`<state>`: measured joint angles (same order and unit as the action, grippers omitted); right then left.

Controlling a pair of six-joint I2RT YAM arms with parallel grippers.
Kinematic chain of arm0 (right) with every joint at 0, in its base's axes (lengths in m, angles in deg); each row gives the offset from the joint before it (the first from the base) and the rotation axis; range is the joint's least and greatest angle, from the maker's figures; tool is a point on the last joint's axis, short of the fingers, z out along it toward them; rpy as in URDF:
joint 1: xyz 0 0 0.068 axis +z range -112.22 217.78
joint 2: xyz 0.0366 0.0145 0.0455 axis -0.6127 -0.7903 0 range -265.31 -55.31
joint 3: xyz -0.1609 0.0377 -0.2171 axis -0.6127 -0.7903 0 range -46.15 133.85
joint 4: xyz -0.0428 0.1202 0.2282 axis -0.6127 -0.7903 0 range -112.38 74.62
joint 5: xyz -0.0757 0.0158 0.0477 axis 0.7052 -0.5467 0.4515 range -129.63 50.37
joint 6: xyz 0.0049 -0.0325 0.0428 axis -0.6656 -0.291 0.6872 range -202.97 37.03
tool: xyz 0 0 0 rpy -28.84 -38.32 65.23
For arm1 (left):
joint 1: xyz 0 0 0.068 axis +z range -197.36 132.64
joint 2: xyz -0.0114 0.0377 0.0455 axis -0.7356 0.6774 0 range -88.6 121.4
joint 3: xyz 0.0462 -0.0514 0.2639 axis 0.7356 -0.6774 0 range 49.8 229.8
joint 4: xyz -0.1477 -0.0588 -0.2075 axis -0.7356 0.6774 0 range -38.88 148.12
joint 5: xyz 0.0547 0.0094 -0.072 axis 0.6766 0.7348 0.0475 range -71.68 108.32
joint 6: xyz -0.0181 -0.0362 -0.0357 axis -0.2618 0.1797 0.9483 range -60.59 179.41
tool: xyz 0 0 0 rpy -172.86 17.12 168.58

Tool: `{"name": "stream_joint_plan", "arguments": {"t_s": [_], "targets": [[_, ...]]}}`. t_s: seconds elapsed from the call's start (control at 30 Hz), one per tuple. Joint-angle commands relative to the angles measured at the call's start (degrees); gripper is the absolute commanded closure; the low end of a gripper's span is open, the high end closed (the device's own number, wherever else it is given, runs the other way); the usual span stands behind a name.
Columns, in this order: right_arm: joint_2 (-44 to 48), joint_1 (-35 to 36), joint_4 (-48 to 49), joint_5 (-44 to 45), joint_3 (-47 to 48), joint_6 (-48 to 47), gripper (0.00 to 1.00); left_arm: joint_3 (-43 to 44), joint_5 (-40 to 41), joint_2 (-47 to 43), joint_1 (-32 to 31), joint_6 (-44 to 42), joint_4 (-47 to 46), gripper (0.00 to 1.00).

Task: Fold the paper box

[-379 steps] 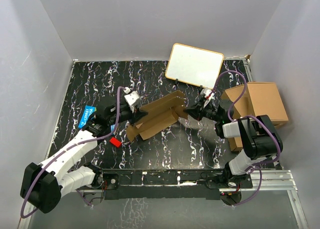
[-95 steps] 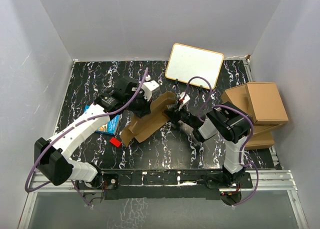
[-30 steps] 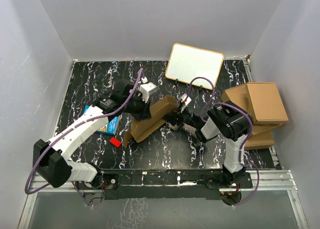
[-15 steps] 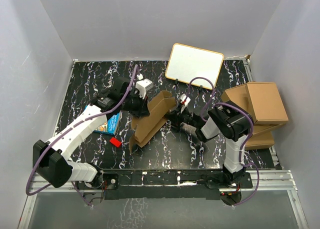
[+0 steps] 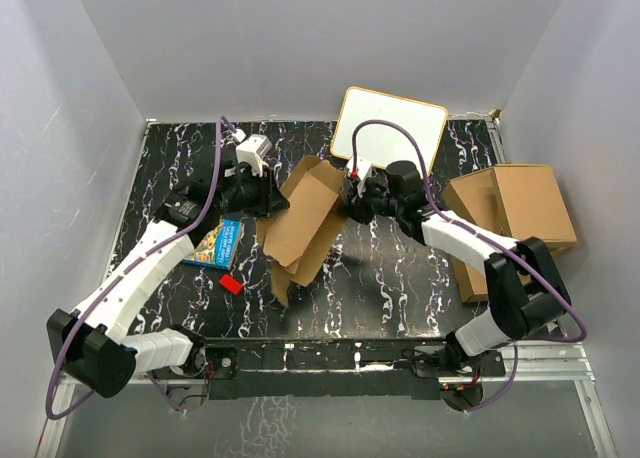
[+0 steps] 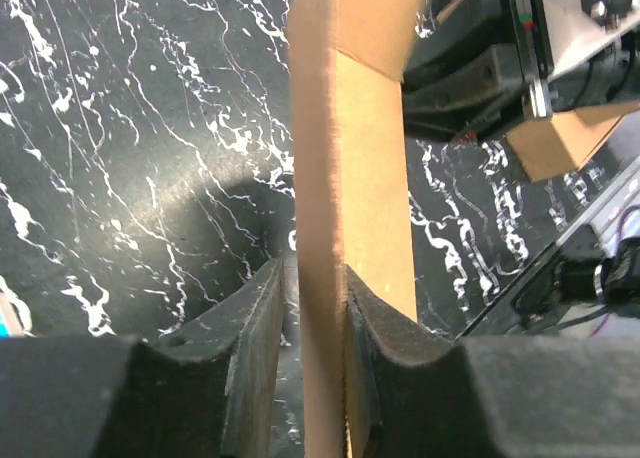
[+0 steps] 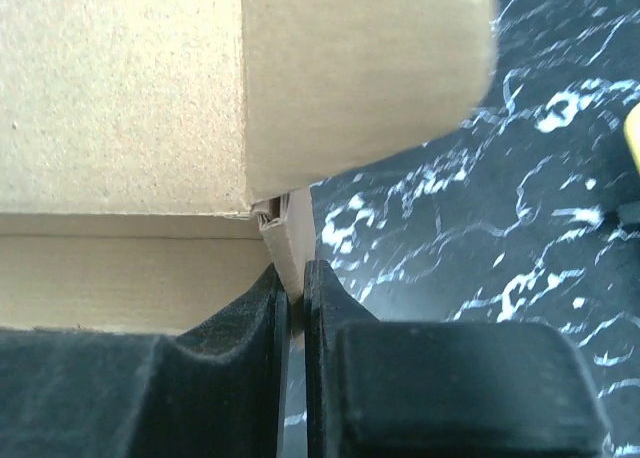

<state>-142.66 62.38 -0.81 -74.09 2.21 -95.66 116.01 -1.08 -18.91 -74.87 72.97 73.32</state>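
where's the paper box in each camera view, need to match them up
Top external: the paper box is at centre, between the left tool and the right tool.
Left wrist: the paper box runs up the middle, edge-on between the left tool's jaws.
Right wrist: the paper box fills the upper left, with a tab pinched in the right tool's jaws.
Shared landmark: the black white-veined table top.
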Motion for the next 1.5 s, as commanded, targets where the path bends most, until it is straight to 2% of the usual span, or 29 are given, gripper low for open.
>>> {"name": "stream_joint_plan", "arguments": {"t_s": [0.0, 0.1, 0.27, 0.43, 0.5, 0.67, 0.83, 1.07, 1.2, 1.47], "targets": [[4.58, 0.83, -31.94, -0.24, 4.89, -13.65, 0.92, -4.15, 1.64, -4.59, 0.75, 8.74, -5.54, 0.68], [4.37, 0.79, -42.59, 3.08, 8.6, -16.2, 0.92, -6.54, 3.58, -8.36, 0.87, 12.43, -6.98, 0.53], [1.2, 0.78, -56.27, 9.25, 15.31, -17.93, 0.92, -13.09, 7.87, -17.45, 0.96, 16.4, -5.62, 0.41], [-5.3, 0.72, -63.59, 14.7, 21.57, -17.93, 0.92, -25.53, 9.17, -30.92, 0.96, 25.38, -8.49, 0.4], [-7.62, 0.73, -65.32, 16.76, 23.32, -17.77, 0.91, -30.01, 9.68, -35.65, 1.01, 29.99, -10.39, 0.36], [-11.91, 0.8, -67.55, 20.0, 25.79, -17.76, 0.88, -41.15, 6.25, -41.57, 0.89, 41.0, -23.17, 0.3], [-14.35, 0.9, -67.83, 20.27, 26.86, -17.72, 0.87, -48.63, 3.37, -38.58, 0.82, 47.87, -35.63, 0.29], [-16.13, 0.88, -67.77, 20.66, 27.32, -17.82, 0.85, -51.2, 1.06, -26.94, 0.4, 52.89, -43.22, 0.26], [-16.61, 0.89, -67.9, 20.51, 27.66, -17.7, 0.83, -49.55, 2.87, -24.19, -0.91, 52.44, -42.84, 0.23], [-16.26, 0.89, -67.38, 19.39, 27.84, -17.14, 0.82, -47.45, 6.81, -14.95, -5.25, 51.23, -39.63, 0.25]]}}
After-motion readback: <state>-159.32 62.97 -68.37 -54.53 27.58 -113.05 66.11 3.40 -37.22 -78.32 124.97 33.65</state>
